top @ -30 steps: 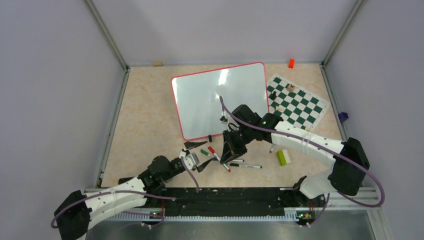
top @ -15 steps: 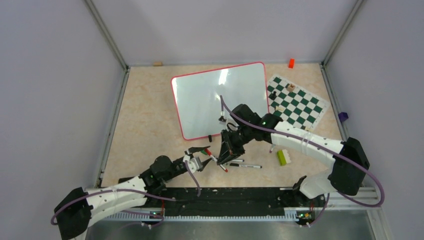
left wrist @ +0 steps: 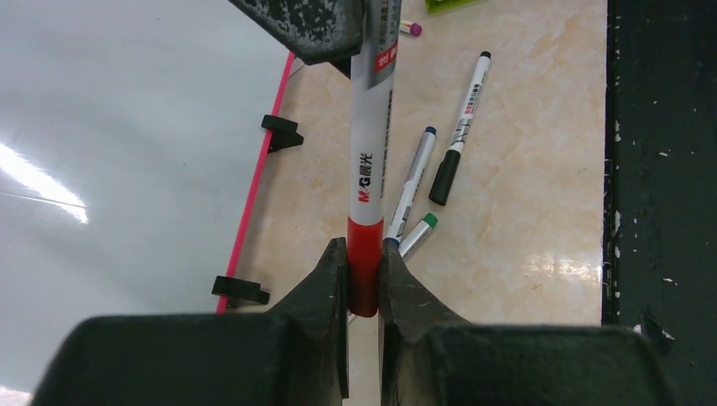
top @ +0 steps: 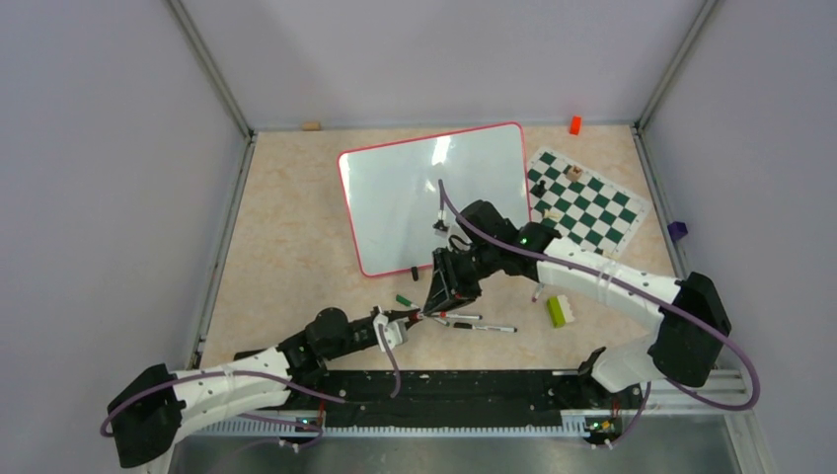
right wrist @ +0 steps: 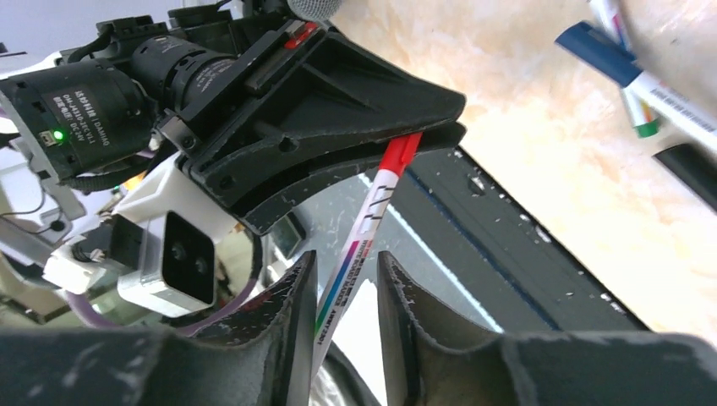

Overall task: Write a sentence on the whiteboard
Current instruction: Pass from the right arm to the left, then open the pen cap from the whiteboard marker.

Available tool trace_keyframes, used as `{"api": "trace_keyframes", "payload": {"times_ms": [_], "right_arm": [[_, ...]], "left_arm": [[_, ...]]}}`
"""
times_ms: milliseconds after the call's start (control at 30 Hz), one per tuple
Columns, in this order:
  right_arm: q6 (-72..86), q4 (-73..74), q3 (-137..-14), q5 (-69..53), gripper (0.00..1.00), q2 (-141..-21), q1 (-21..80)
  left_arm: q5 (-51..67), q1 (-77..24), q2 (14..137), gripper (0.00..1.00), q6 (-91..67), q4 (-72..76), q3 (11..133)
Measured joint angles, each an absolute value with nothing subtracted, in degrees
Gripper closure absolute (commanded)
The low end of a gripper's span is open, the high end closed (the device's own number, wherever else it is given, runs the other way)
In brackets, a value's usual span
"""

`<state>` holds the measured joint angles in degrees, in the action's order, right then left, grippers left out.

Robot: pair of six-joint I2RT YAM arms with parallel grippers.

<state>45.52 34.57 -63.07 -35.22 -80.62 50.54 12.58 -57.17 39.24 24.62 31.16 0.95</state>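
Found the beige counter (top: 286,247) carrying the whiteboard (top: 415,188) flat at its far middle, turned a little askew, with a red-pink frame all round and a glossy face throwing back the light. Saw the green-and-white chess mat (top: 587,202) lying just beside the board's right edge. Saw both arms extended over the counter, tip to tip just in front of the board's near edge. Found the left tool (left wrist: 363,262) clenched on the red cap of a marker (left wrist: 363,169), jaws pressed against both sides of the cap, the white barrel pointing away toward the right tool (right wrist: 342,271). Found that right tool released: fingers parted slightly, the barrel running between them with a gap on its right side only, so enclosed but not pinched in the wrist view. Spotted three loose pens on the counter beyond the held one, close together: a black-capped pen (left wrist: 461,127), a blue-tipped pen (left wrist: 414,182) and a green-tipped pen (left wrist: 420,233), the last two crossing at their near ends. Noted two black clip feet (left wrist: 281,133) on the board's near frame.
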Motion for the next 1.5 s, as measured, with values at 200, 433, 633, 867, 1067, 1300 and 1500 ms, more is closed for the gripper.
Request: {"api": "trace_keyframes", "payload": {"times_ms": [200, 433, 633, 867, 1067, 1300, 1500], "right_arm": [[42.68, 36.14, -65.45, -31.18, 0.27, -79.02, 49.76], [36.05, 45.47, -77.82, -19.40, 0.32, -78.19, 52.42], [32.40, 52.56, -83.68, -9.34, 0.45, -80.01, 57.84], [32.05, 54.26, -81.32, -7.16, 0.52, -82.83, 58.78], [32.16, 54.13, -81.32, -7.05, 0.56, -84.42, 61.17], [33.19, 53.10, -80.55, -6.52, 0.62, -84.79, 62.50], [34.15, 51.03, -77.49, -6.55, 0.67, -85.17, 62.63]], "left_arm": [[12.56, -57.14, 39.18, 1.00, 22.92, 32.80, 1.06], [12.45, -57.14, 41.56, 1.00, 21.30, 32.53, 3.07], [11.27, -57.14, 42.30, 1.00, 19.59, 31.62, 4.45], [11.00, -57.14, 42.68, 1.00, 18.83, 31.62, 4.54], [10.76, -57.14, 43.94, 1.00, 18.15, 30.83, 4.82], [10.37, -57.14, 44.77, 1.00, 17.87, 30.20, 5.54], [10.37, -57.14, 44.60, 1.00, 17.87, 29.85, 5.54]]}}
